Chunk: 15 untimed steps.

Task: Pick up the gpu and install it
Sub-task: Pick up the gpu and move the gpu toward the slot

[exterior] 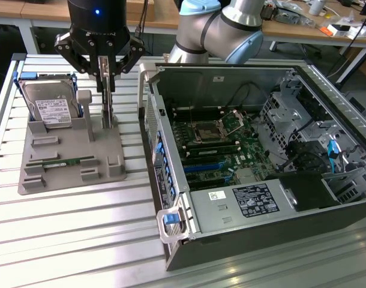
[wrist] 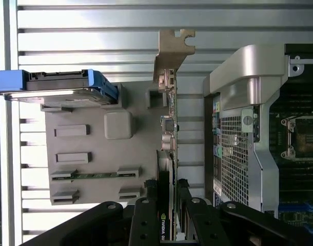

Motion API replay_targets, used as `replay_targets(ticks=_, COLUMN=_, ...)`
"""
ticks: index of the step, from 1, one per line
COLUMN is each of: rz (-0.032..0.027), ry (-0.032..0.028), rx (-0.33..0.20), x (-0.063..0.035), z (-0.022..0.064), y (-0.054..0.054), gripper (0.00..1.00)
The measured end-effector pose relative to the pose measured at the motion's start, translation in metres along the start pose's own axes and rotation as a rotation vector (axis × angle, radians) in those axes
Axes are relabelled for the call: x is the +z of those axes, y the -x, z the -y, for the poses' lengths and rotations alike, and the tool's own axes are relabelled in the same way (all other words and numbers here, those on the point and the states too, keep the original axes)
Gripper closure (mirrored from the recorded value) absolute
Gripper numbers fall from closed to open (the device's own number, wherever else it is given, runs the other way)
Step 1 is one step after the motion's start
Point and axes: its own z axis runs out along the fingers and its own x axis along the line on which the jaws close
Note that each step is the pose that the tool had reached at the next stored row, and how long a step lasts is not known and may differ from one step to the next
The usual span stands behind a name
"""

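One card, pinched on edge under the hand

Straight beneath the hand, the gpu stands upright in its slot on the grey holder, and the fingers press against its two flat faces. From the wrist view, the card's long axis runs straight out from the fingers, ending at the silver bracket farthest from the hand. This view also shows the grip sitting at the opposite end from the bracket. The exterior view adds that the card's lower edge appears to rest in the holder on the worktop. It also shows the open computer case close beside the hand, on the exterior view's right, while the hard drive leans on the hand's other side.
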Motion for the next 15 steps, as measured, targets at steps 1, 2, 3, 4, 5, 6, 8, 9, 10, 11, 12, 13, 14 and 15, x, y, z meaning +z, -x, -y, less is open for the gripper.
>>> replay_targets(ticks=1, rz=0.0, ry=0.0, rx=0.0, x=-0.0006, z=0.0, y=0.0, gripper=0.74)
replay_targets(ticks=2, rz=-0.0001, ry=0.0, rx=0.0, x=-0.001, z=0.0, y=0.0, gripper=0.74)
replay_targets(ticks=3, rz=0.0, ry=0.0, rx=0.0, x=-0.0016, z=-0.0001, y=0.0, gripper=0.74)
replay_targets(ticks=4, rz=0.0, ry=0.0, rx=0.0, x=-0.002, z=-0.0001, y=0.0, gripper=0.74)
replay_targets(ticks=5, rz=0.0, ry=0.0, rx=0.0, x=-0.0026, z=-0.0001, y=0.0, gripper=0.74)
replay_targets(ticks=6, rz=0.0, ry=0.0, rx=0.0, x=-0.0032, z=-0.0002, y=0.0, gripper=0.74)
replay_targets(ticks=8, rz=0.0, ry=0.0, rx=0.0, x=-0.0047, z=-0.0002, y=0.0, gripper=0.74)
replay_targets(ticks=9, rz=0.0, ry=0.0, rx=0.0, x=-0.0057, z=-0.0003, y=0.0, gripper=0.74)
replay_targets(ticks=10, rz=-0.0001, ry=0.0, rx=0.0, x=-0.0067, z=-0.0003, y=0.0, gripper=0.74)
replay_targets(ticks=11, rz=0.0, ry=0.0, rx=0.0, x=-0.0076, z=-0.0004, y=0.0, gripper=0.74)
replay_targets(ticks=12, rz=0.0, ry=0.0, rx=0.0, x=-0.0091, z=-0.0005, y=0.0, gripper=0.74)
replay_targets(ticks=13, rz=-0.0001, ry=0.0, rx=0.0, x=-0.01, z=-0.0005, y=0.0, gripper=0.74)
replay_targets(ticks=14, rz=0.0, ry=0.0, rx=0.0, x=-0.0111, z=-0.0006, y=0.0, gripper=0.74)
replay_targets(ticks=15, rz=0.0, ry=0.0001, rx=0.0, x=-0.0123, z=-0.0006, y=0.0, gripper=0.74)
